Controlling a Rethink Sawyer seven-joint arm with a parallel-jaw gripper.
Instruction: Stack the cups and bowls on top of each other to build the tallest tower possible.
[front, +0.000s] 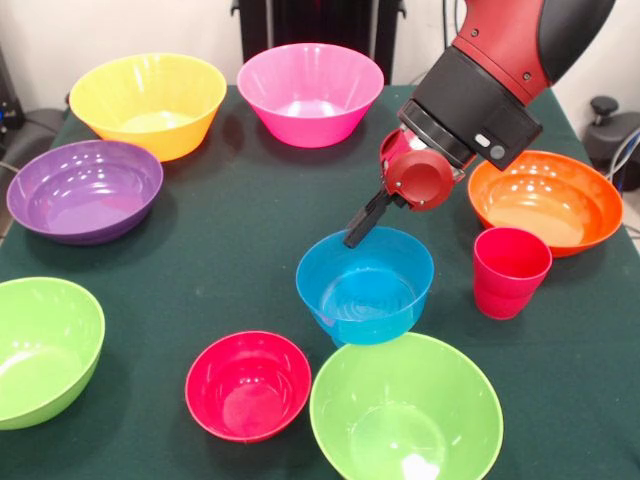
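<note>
We see the hand (360, 228) at the blue bowl's (366, 287) far rim, red cup (510, 271) just beside on the surface (250, 230). Its fingers are closed.

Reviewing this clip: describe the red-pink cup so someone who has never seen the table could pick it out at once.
Start at the large orange bowl on the right side of the green table. Just in front of it, toward the camera, the red-pink cup stands upright, right of the blue bowl. It is the only tall, narrow, straight-tapered piece; the small red bowl is low and round.
</note>
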